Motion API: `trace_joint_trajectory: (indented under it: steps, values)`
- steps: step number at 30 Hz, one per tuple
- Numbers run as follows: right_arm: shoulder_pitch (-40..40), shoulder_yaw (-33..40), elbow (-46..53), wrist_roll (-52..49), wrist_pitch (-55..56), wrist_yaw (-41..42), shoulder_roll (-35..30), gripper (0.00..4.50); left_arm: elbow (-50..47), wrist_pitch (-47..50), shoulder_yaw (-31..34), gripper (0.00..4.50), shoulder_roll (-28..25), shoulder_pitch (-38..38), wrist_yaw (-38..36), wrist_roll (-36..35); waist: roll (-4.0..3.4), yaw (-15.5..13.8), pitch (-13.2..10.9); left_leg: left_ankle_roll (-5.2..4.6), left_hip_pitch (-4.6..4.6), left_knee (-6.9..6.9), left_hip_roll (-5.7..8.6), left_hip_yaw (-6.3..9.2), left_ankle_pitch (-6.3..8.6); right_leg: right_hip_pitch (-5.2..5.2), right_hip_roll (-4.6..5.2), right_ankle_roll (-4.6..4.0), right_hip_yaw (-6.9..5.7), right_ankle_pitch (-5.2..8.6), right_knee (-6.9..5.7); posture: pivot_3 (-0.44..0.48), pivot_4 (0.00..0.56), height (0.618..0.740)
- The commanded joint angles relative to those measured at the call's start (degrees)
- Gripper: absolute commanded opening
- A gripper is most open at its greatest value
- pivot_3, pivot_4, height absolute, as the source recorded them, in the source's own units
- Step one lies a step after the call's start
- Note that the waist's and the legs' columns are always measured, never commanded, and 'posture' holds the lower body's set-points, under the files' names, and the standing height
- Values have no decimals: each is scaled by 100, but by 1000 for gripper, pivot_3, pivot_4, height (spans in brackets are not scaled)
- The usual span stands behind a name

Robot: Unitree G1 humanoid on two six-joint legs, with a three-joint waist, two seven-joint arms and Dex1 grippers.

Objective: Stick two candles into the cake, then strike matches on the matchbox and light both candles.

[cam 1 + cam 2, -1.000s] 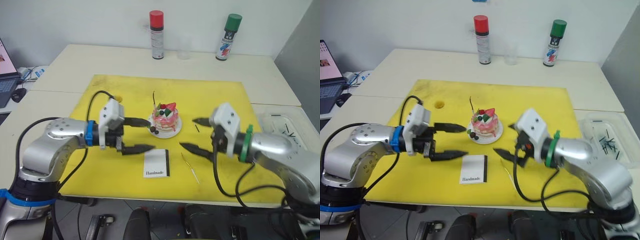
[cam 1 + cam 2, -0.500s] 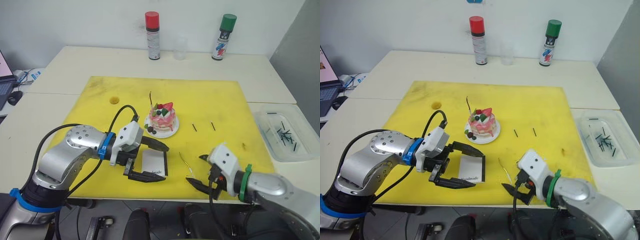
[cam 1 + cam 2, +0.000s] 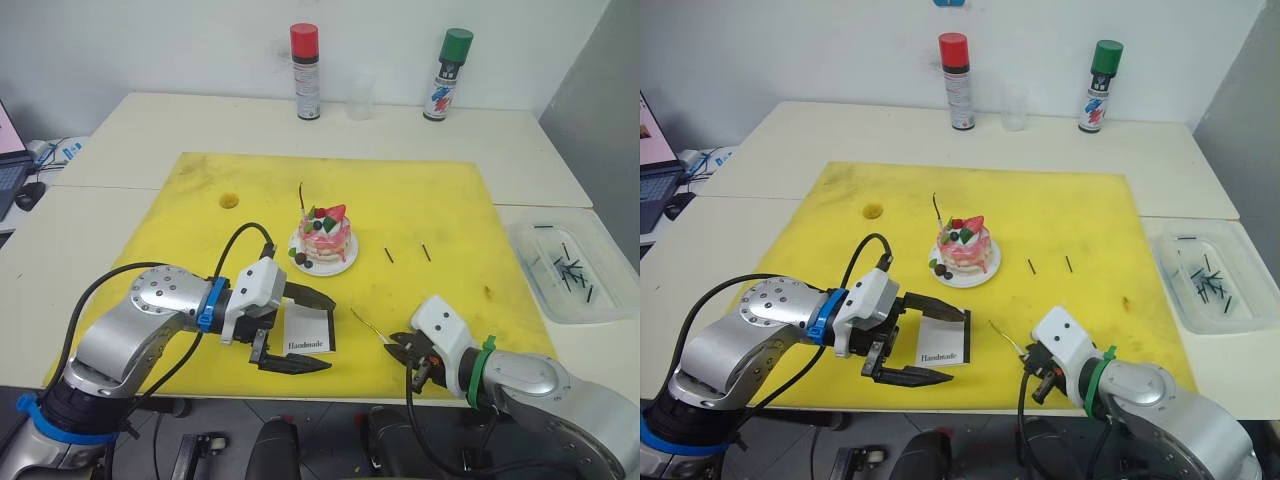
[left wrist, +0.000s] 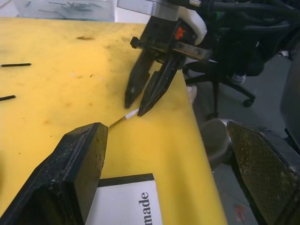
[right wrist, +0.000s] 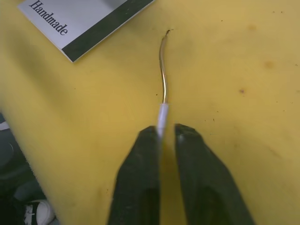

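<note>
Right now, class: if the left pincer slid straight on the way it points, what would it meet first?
Probably the right pincer, which grips the white end of a candle just ahead. The matchbox lies between the left fingers; depth is uncertain.

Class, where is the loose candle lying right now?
The candle lies on the yellow mat near its front edge, just right of the matchbox, its white end between the right gripper fingertips.

My two head eyes look forward and down over the bench [image 3: 130,130]. My left wrist camera sits low, facing my right claw [image 4: 143,101] across the matchbox [image 4: 124,201]. My right wrist camera hovers close, above the candle on the yellow mat.
</note>
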State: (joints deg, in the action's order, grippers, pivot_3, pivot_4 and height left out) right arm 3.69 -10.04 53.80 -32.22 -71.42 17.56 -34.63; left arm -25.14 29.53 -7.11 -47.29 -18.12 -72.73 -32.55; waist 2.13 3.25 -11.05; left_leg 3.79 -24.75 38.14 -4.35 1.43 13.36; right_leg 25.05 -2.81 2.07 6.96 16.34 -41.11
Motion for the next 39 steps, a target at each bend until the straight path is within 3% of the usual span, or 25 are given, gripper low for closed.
trace_joint_trajectory:
  steps: [1, 6, 8, 12, 14, 16, 20, 26, 35, 39]
  values:
    - [107, 242, 215, -232, -290, 27, 77, 42, -192, -15, 31, 4500, -17, -14, 55, -28, 0, -1, 0, 0, 0, 0, 0, 0, 0, 0, 0, 0, 0, 0, 0, 0, 150, 689]
    - [596, 1147, 334, -785, -892, 197, 241, 42, -202, 4, 23, 4500, 47, 6, 102, -99, 0, 0, 0, 0, 0, 1, 0, 0, 0, 0, 0, 1, 0, -1, 0, 0, 150, 689]
    - [729, 1623, 360, -991, -1033, 424, -29, 42, -228, 119, 52, 4500, 55, 25, 92, -238, 0, -2, 0, 0, 0, 2, 0, 1, 0, -2, 0, 3, -1, -2, 0, 0, 150, 689]
    - [280, 2496, 293, -1075, -470, 1465, -1424, 42, -280, 122, 69, 4500, 75, 60, 96, -307, -7, -63, -4, 0, -2, 2, 5, -2, 0, -4, 4, 2, 0, 0, 5, 0, 150, 689]
    - [-359, 2833, 123, -765, 281, 2087, -1991, 42, -309, 130, 66, 4500, 89, 88, 103, -337, -4, -89, -2, -1, -2, 0, 6, -1, 0, -5, 6, 1, -2, 4, 8, 0, 150, 689]
    - [-1490, 3426, -384, -113, 1527, 3008, -2339, 42, -383, 161, 54, 4500, 117, 142, 120, -405, -4, -112, -2, -1, -1, -6, 5, 1, 1, -5, 5, -1, -5, 6, 8, 0, 150, 689]
    - [-2888, 4121, -1399, 733, 3397, 4137, -2407, 42, -506, 160, -4, 4500, 118, 209, 140, -409, -3, -138, -1, -1, 3, 2, 7, 2, 1, -19, 5, 5, -5, 6, 10, 0, 150, 689]
    - [-3360, 4287, -2529, 1280, 4681, 4720, -2346, 42, -594, 106, -127, 4500, 165, 216, 219, -310, -1, -68, -4, 0, 91, 31, 6, -7, 2, -104, 6, -21, 13, 22, 11, 0, 150, 689]
    - [-3346, 4074, -3173, 1482, 4859, 4971, -2416, 42, -627, 156, -204, 4500, 276, 104, 399, -330, -2, -9, -4, 0, 89, 76, 0, -20, 1, -104, 6, -15, 26, 19, 3, 0, 150, 689]
    - [-3184, 4000, -3237, 1517, 4820, 4934, -2398, 1008, -636, 175, -231, 4500, 325, 60, 471, -335, -6, -8, -3, 0, 87, 72, 0, -20, 2, -104, 6, -14, 22, 19, 2, 0, 150, 689]
